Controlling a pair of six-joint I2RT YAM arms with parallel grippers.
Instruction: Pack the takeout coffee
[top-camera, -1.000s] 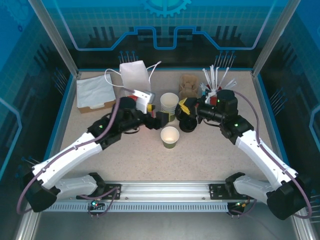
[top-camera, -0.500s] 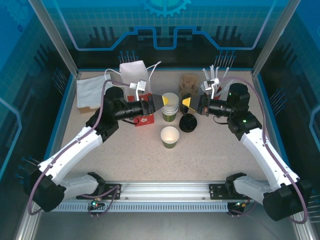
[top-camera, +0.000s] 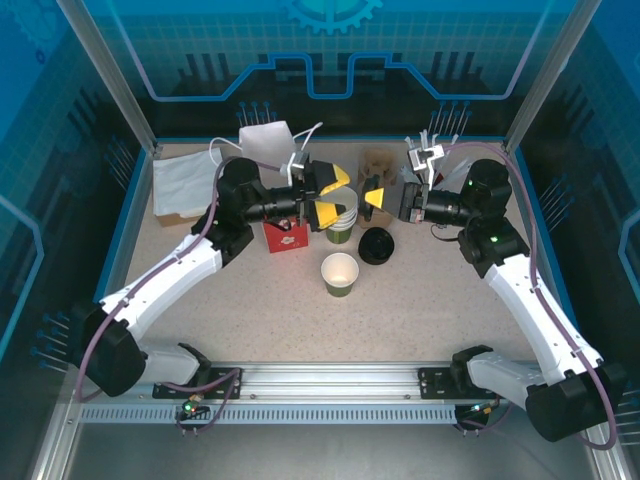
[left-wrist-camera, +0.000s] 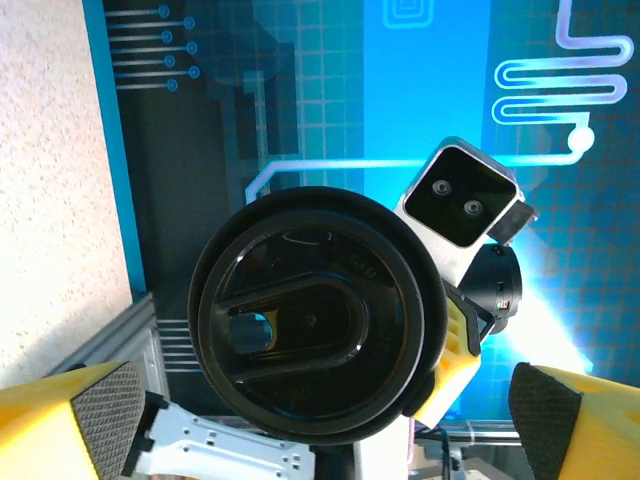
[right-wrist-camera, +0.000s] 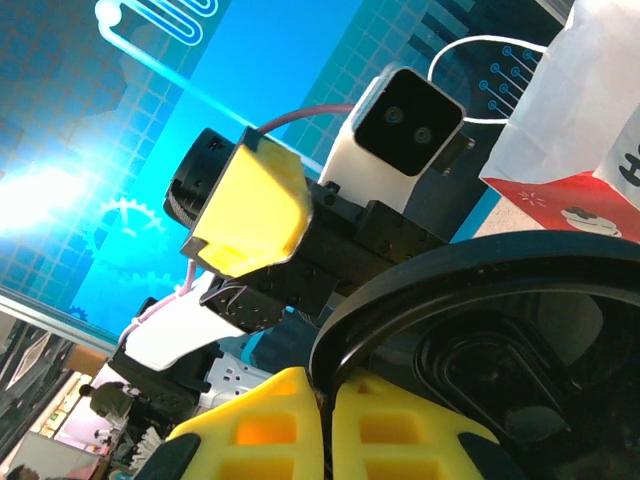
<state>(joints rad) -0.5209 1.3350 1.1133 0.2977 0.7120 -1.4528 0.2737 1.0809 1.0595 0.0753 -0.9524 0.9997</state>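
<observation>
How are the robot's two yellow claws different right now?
The left gripper is open, its fingers spread wide with nothing between them. The right gripper is shut, pinching the rim of the black lid. The left gripper faces the lid's flat round side, while the right gripper holds it by the edge. Both have yellow fingers and point toward each other.

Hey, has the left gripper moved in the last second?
Yes. In the top view the left gripper has gone farther from the single cup, toward the back wall and slightly rightward.
</observation>
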